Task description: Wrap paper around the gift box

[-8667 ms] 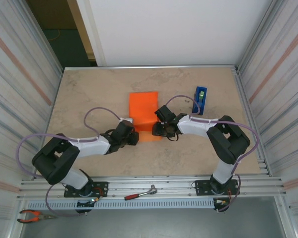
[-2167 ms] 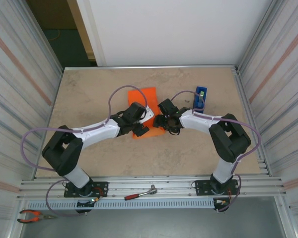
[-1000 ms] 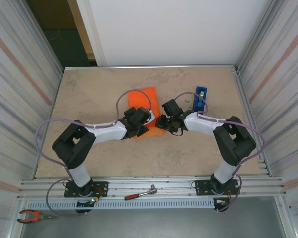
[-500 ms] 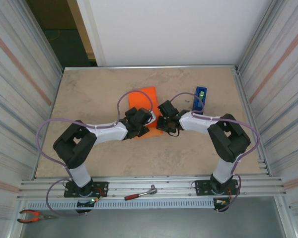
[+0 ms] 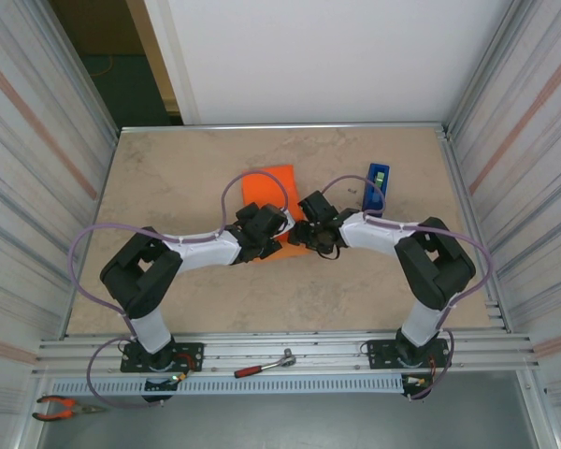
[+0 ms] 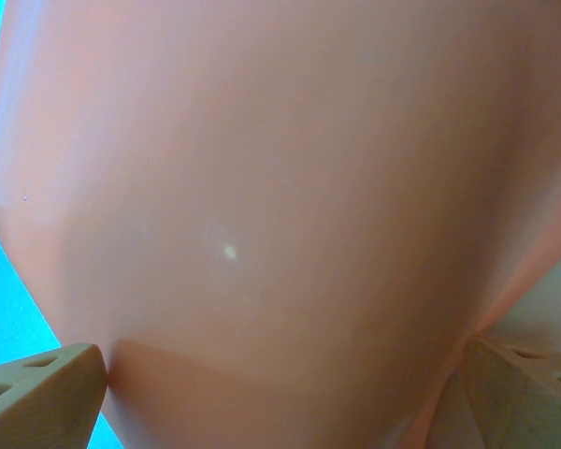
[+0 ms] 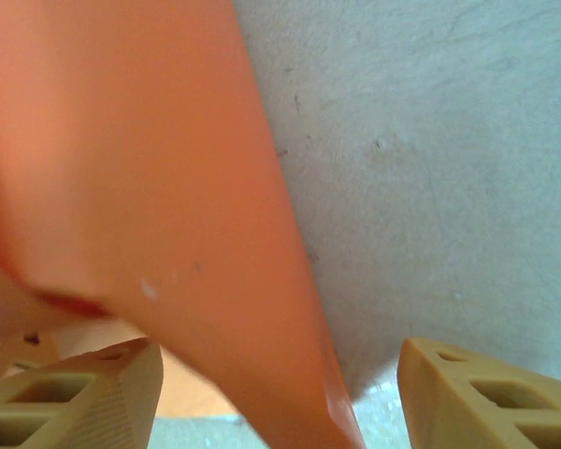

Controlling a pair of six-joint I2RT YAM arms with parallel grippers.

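Arms (image 5: pixel 201 248) angled inward, over paper (image 5: pixel 269 180) (jaws apart)

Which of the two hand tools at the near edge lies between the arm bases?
The red-handled tool with the metal head, on the rail. The orange-handled pliers lie in the near left corner, outside the left arm's base.

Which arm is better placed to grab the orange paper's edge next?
Probably right: the right gripper, open, straddles the edge of the paper above the table. The left gripper, also open, faces a broad flat surface spanning its fingers.
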